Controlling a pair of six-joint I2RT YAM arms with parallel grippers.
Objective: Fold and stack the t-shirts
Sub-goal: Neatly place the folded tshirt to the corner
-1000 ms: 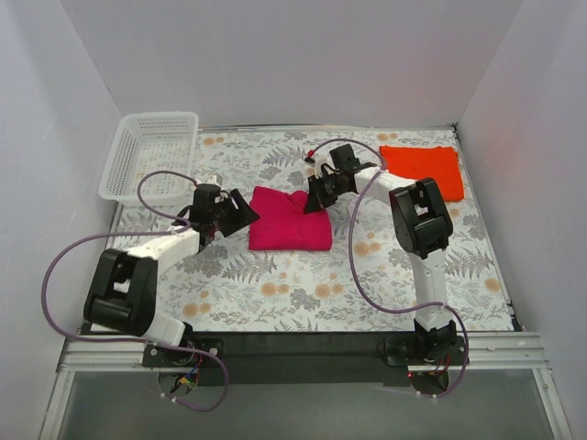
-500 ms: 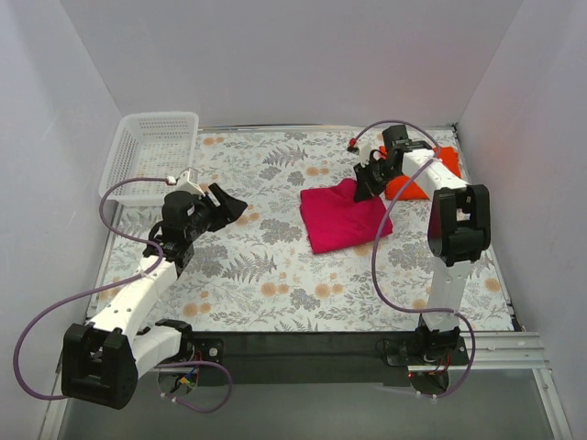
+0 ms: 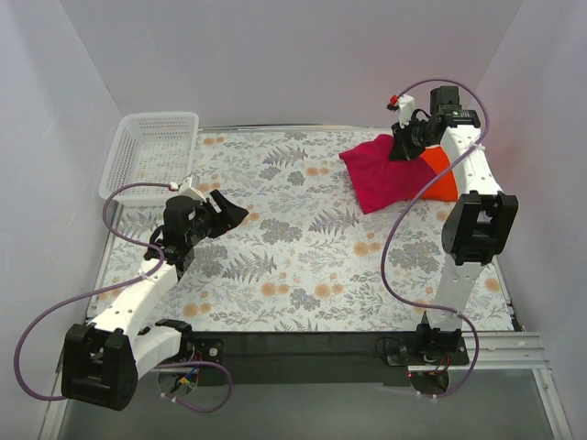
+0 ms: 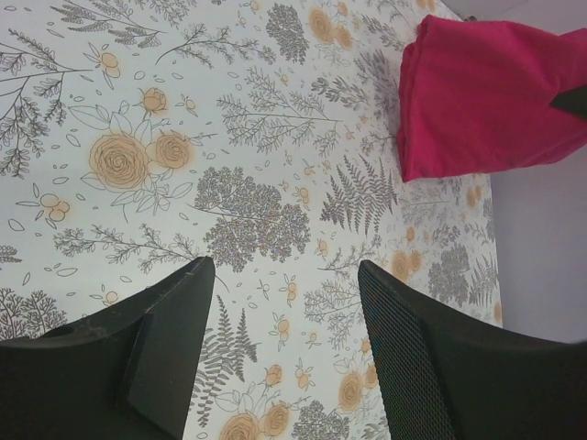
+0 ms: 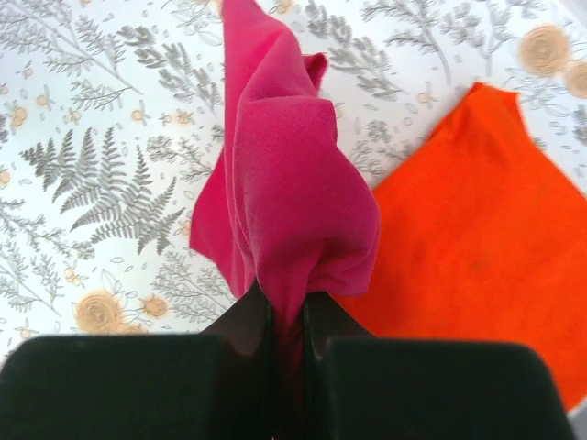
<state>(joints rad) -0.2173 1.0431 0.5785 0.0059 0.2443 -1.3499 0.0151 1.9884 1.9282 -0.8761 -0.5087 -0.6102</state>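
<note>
Right claw (image 5: 286, 316) is clamped tight on a bunched fold of the magenta-pink soft cloth t-shirt (image 5: 284, 183). The fabric gathers into a thick, rounded knot right at the fingertips, then fans out limp and creased, trailing away toward the middle of the floral-printed bench (image 3: 303, 266). Just beside it, in the far right corner, lies the bright orange-red cloth t-shirt (image 5: 477, 229), folded flat into a smooth rectangle with crisp edges.

From above, the claw-side end of the pink shirt overlaps the orange one's left edge, and the rest drapes down onto the bench. So the stacking spot sits to the right of the held cloth, with the pink bundle's long axis running from bench centre across toward it. It looks like a short carry to the right is what's called for, and the right arm is plainly the nearer one.

Left claw (image 4: 284, 275), fingers apart and holding nothing, hovers well above the bench well apart on the left, near the white plastic lattice basket (image 3: 151, 151).
</note>
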